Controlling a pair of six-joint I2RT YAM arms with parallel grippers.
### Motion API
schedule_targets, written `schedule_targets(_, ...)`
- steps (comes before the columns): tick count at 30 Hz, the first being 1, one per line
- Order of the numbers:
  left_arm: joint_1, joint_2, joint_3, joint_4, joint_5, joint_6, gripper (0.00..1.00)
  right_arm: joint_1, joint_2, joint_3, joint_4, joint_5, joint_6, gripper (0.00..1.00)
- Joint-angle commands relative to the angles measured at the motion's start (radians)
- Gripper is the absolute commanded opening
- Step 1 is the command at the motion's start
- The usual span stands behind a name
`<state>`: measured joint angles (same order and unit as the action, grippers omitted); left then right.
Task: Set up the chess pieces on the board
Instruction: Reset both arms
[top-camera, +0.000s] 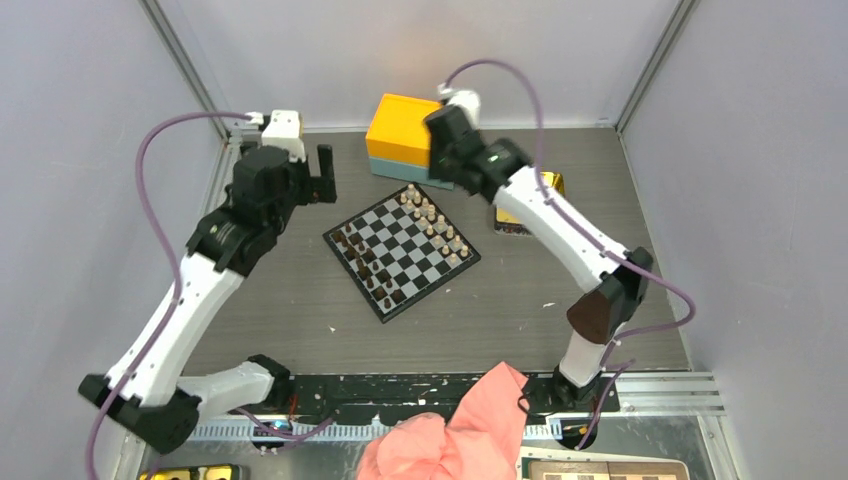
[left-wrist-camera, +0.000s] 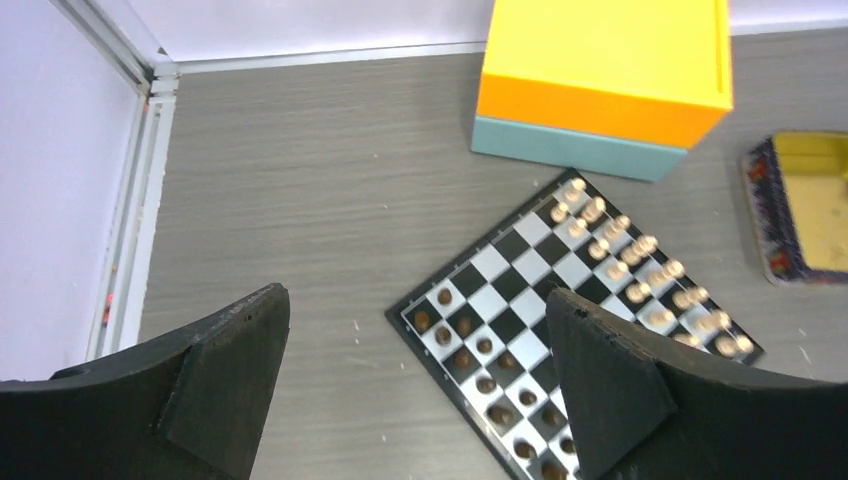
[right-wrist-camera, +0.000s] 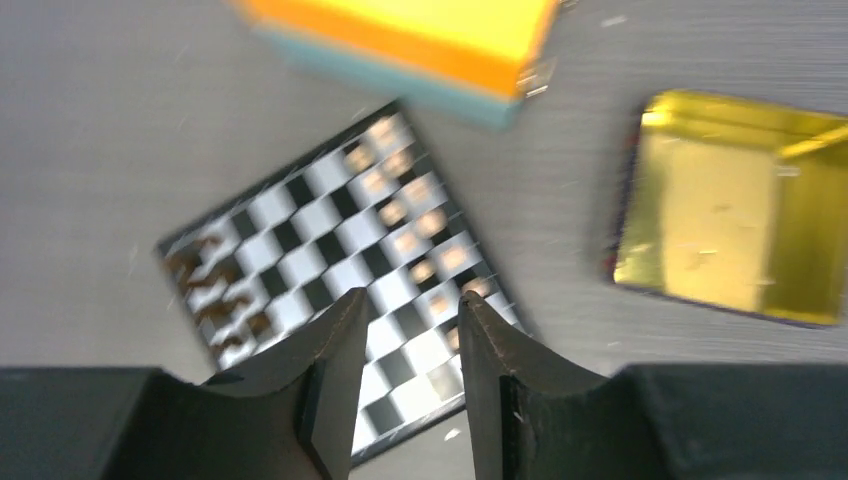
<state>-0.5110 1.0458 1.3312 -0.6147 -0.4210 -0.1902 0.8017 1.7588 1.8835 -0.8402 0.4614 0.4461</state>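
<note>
Clearance was widest on the bare table (top-camera: 290, 320) to the left of the board (top-camera: 405, 245) and between its near corner and the arm bases. The board lay near mid-table, turned corner-on. Its far corner sat just beside the teal base of an orange box (top-camera: 400, 135) that stood against the far wall. A gold tin (right-wrist-camera: 730, 205) lay to its right, apart from it. A pink cloth (top-camera: 450, 430) was bunched at the near edge.

Light tan chess pieces (top-camera: 435, 225) stood in two rows along the board's far-right edge. Dark brown pieces (top-camera: 368, 268) stood along the near-left edge. The centre squares were bare.

The left gripper (left-wrist-camera: 415, 295) hung above the table left of the board, jaws spread wide and holding nothing. The right gripper (right-wrist-camera: 410, 297) hung above the board, jaws a narrow gap apart with nothing between them.
</note>
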Motion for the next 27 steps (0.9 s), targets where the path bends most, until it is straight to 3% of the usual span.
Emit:
schedule_targets(1, 0.076, 0.138, 0.076, 0.143, 0.040, 0.080, 1.00, -0.205, -0.077, 0.022, 0.018, 0.000, -0.054, 0.46)
schedule_targets(7, 0.202, 0.299, 0.125, 0.190, 0.081, 0.097, 1.00, -0.510, -0.080, -0.014, 0.069, -0.048, -0.067, 0.51)
schedule_targets(13, 0.350, 0.325, -0.006, 0.235, 0.151, 0.020, 1.00, -0.742, -0.070, -0.109, 0.164, -0.012, -0.023, 0.59)
schedule_targets(22, 0.397, 0.284, -0.224, 0.293, 0.145, 0.027, 1.00, -0.780, -0.017, -0.205, 0.218, 0.053, -0.027, 0.64)
schedule_targets(27, 0.402, 0.264, -0.269, 0.308, 0.145, 0.024, 1.00, -0.781, -0.046, -0.264, 0.283, 0.037, -0.058, 0.65)
